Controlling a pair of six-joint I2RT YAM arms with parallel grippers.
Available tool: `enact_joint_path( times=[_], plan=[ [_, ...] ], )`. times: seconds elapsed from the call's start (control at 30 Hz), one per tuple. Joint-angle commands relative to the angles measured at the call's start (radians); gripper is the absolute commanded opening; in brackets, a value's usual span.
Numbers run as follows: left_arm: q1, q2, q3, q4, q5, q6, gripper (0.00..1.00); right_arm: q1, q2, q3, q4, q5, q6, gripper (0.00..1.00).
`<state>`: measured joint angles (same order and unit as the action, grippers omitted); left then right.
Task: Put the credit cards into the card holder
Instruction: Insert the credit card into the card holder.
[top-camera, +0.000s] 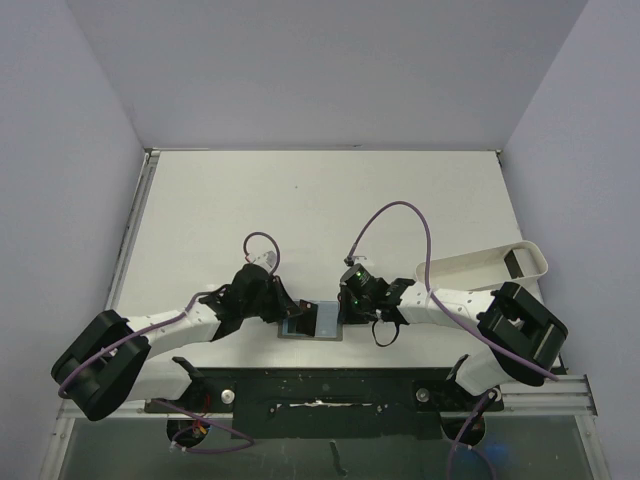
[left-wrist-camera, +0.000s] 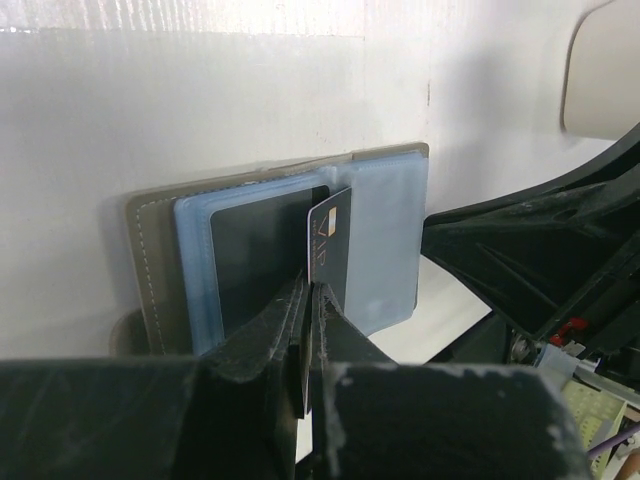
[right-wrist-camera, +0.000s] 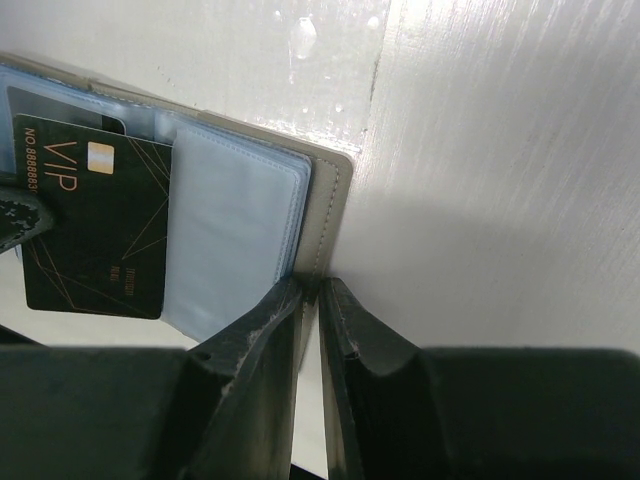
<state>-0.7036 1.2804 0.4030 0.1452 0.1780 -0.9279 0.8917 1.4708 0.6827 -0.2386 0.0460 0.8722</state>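
**Ana:** Where is the card holder (top-camera: 318, 322)?

**Ben:** It lies open on the bench (top-camera: 300, 200), down at 6 o'clock in the top view, close to the near edge. You can see its light blue pockets.

**Ana:** What is the left pincer (left-wrist-camera: 308, 288) doing?

**Ben:** It is squeezed tight on a black card (left-wrist-camera: 330, 240) with VIP on it in gold letters. The card stands on its edge over the middle of the holder. I cannot tell if its tip is in a pocket.

**Ana:** And the right pincer (right-wrist-camera: 312, 290)?

**Ben:** It is almost closed. It pinches the grey edge of the holder's cover, on the holder's 3 o'clock side in the top view. The left pincer is on the 9 o'clock side.

**Ana:** Is any card inside?

**Ben:** Yes. Another dark card (left-wrist-camera: 255, 265) sits flat in a blue pocket, at 9 o'clock from the black card in the left wrist view.

**Ana:** What else is there?

**Ben:** A white tray (top-camera: 470, 268) at 3 o'clock on the bench, well apart from the holder. A small dark thing (top-camera: 513, 262) sits in its right end. I cannot tell what it is.
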Motion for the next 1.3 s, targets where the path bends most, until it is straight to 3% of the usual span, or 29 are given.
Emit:
enact_joint_path(
  times=[0.0,0.47,1.17,1.27],
  plan=[
    [-0.004,-0.037,-0.026,-0.013,-0.048,-0.042,0.0,0.011,0.012,0.008,-0.016,0.037,0.005,0.15],
    [-0.037,0.056,-0.062,0.183,-0.048,-0.083,0.0,0.02,0.004,0.002,-0.012,0.039,0.021,0.15],
    [-0.082,0.083,-0.076,0.239,-0.103,-0.128,0.0,0.034,-0.007,0.012,-0.023,0.048,0.055,0.15],
    [-0.083,0.067,-0.068,0.204,-0.112,-0.126,0.09,0.035,-0.027,0.016,-0.048,0.065,0.064,0.16]
  ],
)
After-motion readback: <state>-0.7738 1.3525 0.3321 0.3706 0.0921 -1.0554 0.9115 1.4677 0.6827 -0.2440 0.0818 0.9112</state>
